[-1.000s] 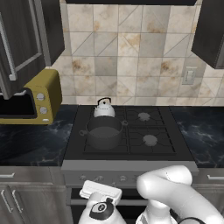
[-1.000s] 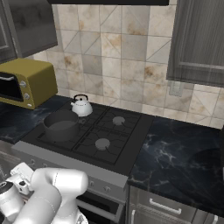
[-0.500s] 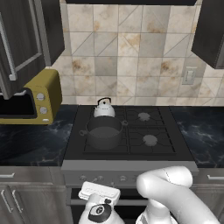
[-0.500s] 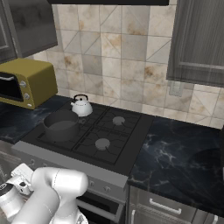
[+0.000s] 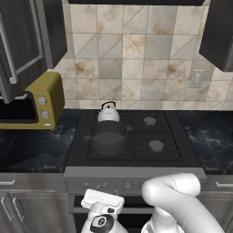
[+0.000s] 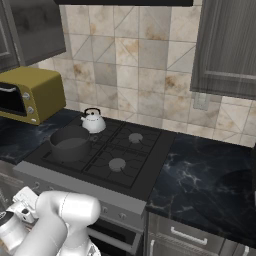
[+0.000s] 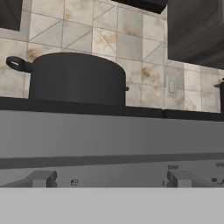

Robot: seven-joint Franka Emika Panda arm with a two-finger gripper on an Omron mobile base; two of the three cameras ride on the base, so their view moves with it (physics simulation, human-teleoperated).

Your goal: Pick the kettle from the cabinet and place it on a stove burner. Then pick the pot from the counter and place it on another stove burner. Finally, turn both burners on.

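On the black cooktop (image 5: 132,136), the kettle (image 5: 108,113) is seated on the rear left burner, and the pot (image 5: 108,137) on the front left burner just before it. 2 right-hand burners (image 5: 156,145) are seen bare. The pincer (image 5: 102,200) is held low before the stove's knob panel (image 7: 109,175), its jaws spread wide apart, nothing clasped. A yellow microwave (image 5: 34,100) is shown on the tabletop (image 5: 32,150) at left.
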